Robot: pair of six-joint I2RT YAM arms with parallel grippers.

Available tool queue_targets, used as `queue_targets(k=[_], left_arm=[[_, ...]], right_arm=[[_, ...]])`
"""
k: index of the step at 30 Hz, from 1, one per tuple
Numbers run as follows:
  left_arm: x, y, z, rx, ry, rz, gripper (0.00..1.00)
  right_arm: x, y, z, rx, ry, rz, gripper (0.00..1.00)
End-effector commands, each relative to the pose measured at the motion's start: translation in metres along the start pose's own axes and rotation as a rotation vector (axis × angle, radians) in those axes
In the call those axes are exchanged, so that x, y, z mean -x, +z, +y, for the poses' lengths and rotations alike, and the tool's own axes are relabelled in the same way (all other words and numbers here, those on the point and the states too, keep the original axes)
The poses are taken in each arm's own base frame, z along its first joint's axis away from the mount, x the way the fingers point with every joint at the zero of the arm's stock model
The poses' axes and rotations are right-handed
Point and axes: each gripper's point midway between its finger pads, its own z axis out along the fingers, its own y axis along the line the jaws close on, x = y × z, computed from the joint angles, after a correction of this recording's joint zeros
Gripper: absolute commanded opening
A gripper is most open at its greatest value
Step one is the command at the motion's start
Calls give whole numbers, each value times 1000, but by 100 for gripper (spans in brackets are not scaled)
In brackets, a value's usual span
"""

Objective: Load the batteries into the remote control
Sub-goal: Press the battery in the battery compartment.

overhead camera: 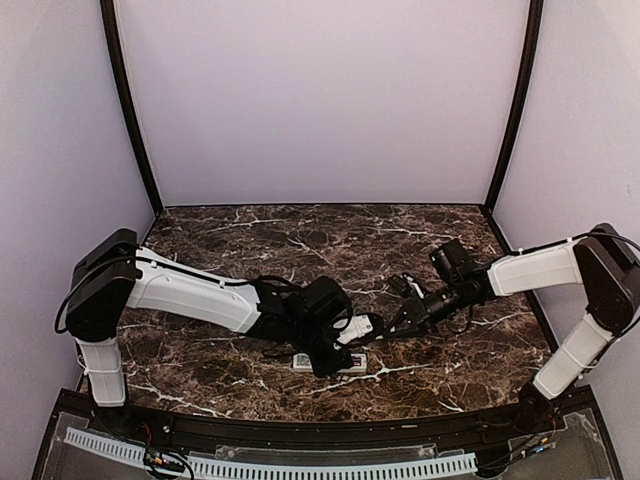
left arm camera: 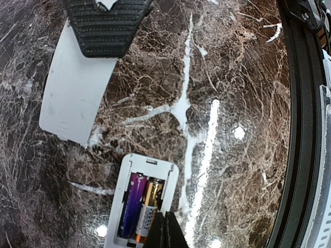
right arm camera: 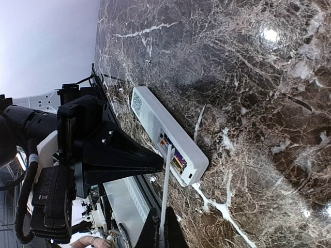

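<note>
The remote control lies back-up on the marble with its battery bay uncovered. Two batteries sit side by side in the bay, a purple one and a gold-and-white one. My left gripper hovers just over the bay's right edge, its fingertips pressed together with nothing between them. In the right wrist view my right gripper is shut on a thin flat white strip, held edge-on just above the remote. The same strip shows under a ribbed right finger pad.
Both arms meet near the table's front middle. A black rail runs along the table's near edge, close to the remote. Dark marble stretches back to the pale walls.
</note>
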Motion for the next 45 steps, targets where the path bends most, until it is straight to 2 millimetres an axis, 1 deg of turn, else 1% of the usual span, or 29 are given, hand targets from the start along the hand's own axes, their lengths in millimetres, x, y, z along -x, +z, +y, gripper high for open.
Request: queue_targets(k=[1,11,14,21,28,32,33,35,37,38,40,41,42,43,44,45], left_arm=[[12,-10,2,20,12,-18,0],[-3,-2,8,51,20,29,0],[-12,4,11,60,17,51,0],[-36,17,9,43,-8,108,0],[-51,20,4,13,-33,140,0],[-69,22,3,12,-47,177,0],[-70,22,3,13,-48,181,0],[-62,18,2,7,-47,162,0],[-41,9,0,4,-37,107,0],[-27,4,1,12,-31,73,0],[4,-17,3,38,-11,-22,0],[14,-24,5,54,-5,-55,0],[28,-36,5,62,9,-102,2],[33,-42,5,66,16,-119,7],[36,-52,4,69,38,-136,22],[35,-55,3,69,51,-135,31]], right_arm=[[-2,-3,0,-8,-10,-7,0],[-3,-4,1,-6,-12,-6,0],[-2,-4,2,-5,-14,-7,0],[-3,-5,3,-5,-14,-6,0],[-2,-6,5,-9,-18,-6,0],[-4,-7,6,-8,-18,-4,0],[-4,-7,5,-11,-17,-2,0],[-5,-6,3,-20,-15,1,0],[-4,-6,3,-22,-12,1,0],[-4,-5,3,-23,-10,2,0],[-4,-5,5,-29,-16,0,0],[-4,-4,6,-32,-16,2,0],[-5,-2,7,-35,-20,5,0],[-6,0,8,-34,-24,12,0],[-8,2,10,-32,-25,20,0],[-10,5,11,-30,-28,27,0]])
